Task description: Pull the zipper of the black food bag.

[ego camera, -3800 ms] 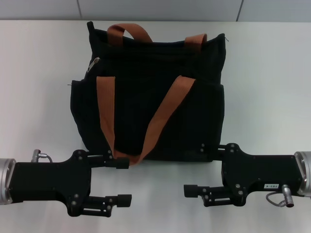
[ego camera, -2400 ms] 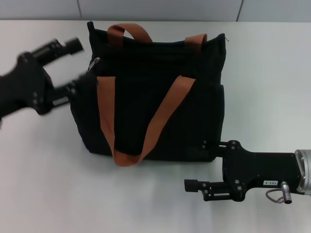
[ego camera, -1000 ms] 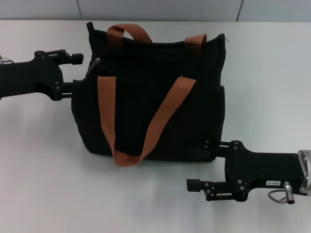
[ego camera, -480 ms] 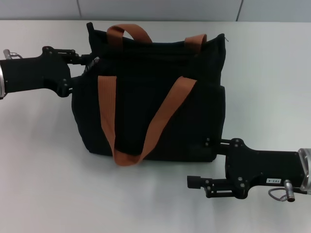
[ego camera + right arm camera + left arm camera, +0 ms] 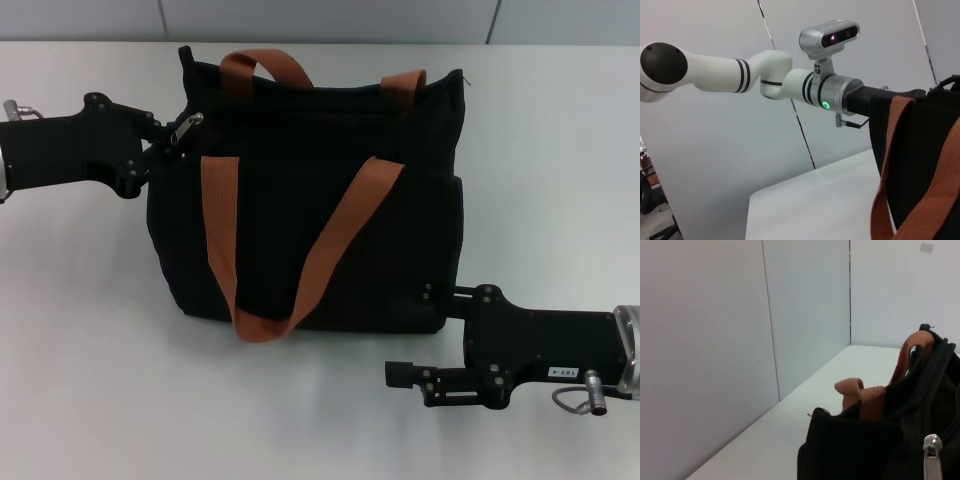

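The left gripper (image 5: 160,140) is being held at the upper left corner of the black food bag (image 5: 310,200), its fingertips closing on the zipper (image 5: 186,129); the contact itself is being partly hidden by black fabric. The right gripper (image 5: 425,335) is being kept spread, near the bag's front right corner, on the white table (image 5: 90,340). Grey wall panels (image 5: 715,340) are being shown behind.

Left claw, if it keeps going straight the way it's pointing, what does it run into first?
The left claw points at the upper left corner of the black bag, with the silver zipper pull right at its tips. It would likely meet that pull first, then the bag's fabric; depth is hard to judge.
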`<state>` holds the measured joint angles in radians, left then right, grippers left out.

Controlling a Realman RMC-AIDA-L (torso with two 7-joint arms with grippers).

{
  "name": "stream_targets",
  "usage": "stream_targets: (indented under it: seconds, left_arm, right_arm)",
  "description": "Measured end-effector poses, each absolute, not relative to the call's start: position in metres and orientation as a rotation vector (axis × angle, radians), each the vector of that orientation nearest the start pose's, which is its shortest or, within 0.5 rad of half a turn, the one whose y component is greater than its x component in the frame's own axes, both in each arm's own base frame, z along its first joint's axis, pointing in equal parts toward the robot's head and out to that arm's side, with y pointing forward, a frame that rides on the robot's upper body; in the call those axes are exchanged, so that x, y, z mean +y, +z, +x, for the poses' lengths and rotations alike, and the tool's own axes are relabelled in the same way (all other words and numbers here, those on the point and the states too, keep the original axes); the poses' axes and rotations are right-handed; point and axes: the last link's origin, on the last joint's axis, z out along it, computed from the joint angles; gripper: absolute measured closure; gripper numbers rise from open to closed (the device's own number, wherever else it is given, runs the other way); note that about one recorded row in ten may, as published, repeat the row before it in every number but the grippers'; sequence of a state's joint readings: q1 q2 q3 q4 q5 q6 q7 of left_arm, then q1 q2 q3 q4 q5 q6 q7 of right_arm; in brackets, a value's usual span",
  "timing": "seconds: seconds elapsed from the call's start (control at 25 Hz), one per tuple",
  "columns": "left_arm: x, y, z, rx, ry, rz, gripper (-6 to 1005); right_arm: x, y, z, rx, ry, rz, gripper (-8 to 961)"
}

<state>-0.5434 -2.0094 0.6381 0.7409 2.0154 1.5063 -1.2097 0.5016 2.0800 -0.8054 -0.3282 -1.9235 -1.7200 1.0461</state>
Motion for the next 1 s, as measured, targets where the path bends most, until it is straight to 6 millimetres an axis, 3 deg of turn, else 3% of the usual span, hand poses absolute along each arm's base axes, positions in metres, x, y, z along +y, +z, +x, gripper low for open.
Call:
stream_targets:
  seconds: [0.12, 0.64, 1.0]
  left_arm:
    - [0.358, 0.051, -0.272, -0.286, -0.514, -2.613, 969]
    - [0.351, 0.068, -0.258, -0.191, -0.583, -2.640, 977]
    - [0.348, 0.065, -0.255, -0.166, -0.588, -2.637, 977]
  right_arm:
    - [0.259, -0.055, 0.258, 0.493, 1.008, -2.936, 200]
    - [0.260, -0.053, 0.255, 0.482, 1.040, -2.930, 200]
    - [0.258, -0.029, 0.233, 0.435, 1.327, -2.888, 201]
